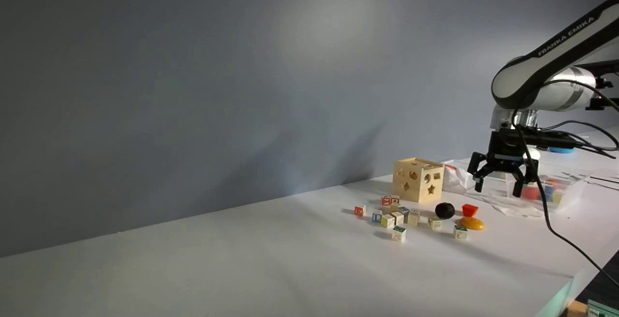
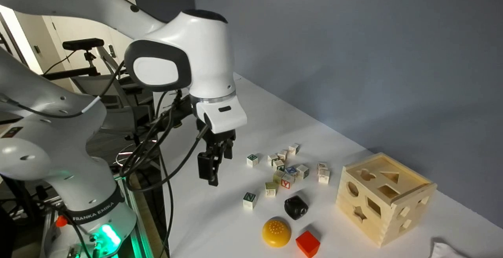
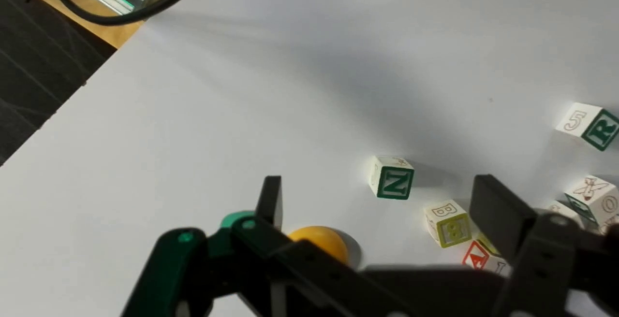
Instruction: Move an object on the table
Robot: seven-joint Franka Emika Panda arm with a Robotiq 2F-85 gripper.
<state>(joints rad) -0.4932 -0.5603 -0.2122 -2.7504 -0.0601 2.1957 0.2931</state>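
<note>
The table [image 1: 193, 268] is a wide white-grey top along a grey wall. It bears several letter blocks, a yellow dome [image 2: 276, 233], a red block [image 2: 308, 244] and a black lumpy piece [image 2: 296, 207]. My gripper [image 1: 498, 187] is open and empty, pointing down above the table; it also shows in the wrist view [image 3: 378, 186]. There, a green-lettered N block [image 3: 395, 181] lies below, between the fingertips in the picture. The yellow dome [image 3: 321, 242] is partly hidden by a finger. A yellow B block [image 3: 448, 224] and a red A block [image 3: 478, 255] lie near the opposite finger.
A wooden shape-sorter box [image 2: 387, 199] stands near the wall. A clear bin [image 1: 573, 194] with coloured pieces and a white bag [image 1: 457, 180] are by the arm. Several more letter blocks [image 2: 278, 165] sit in a cluster. A black cable [image 1: 556, 232] hangs over the table edge.
</note>
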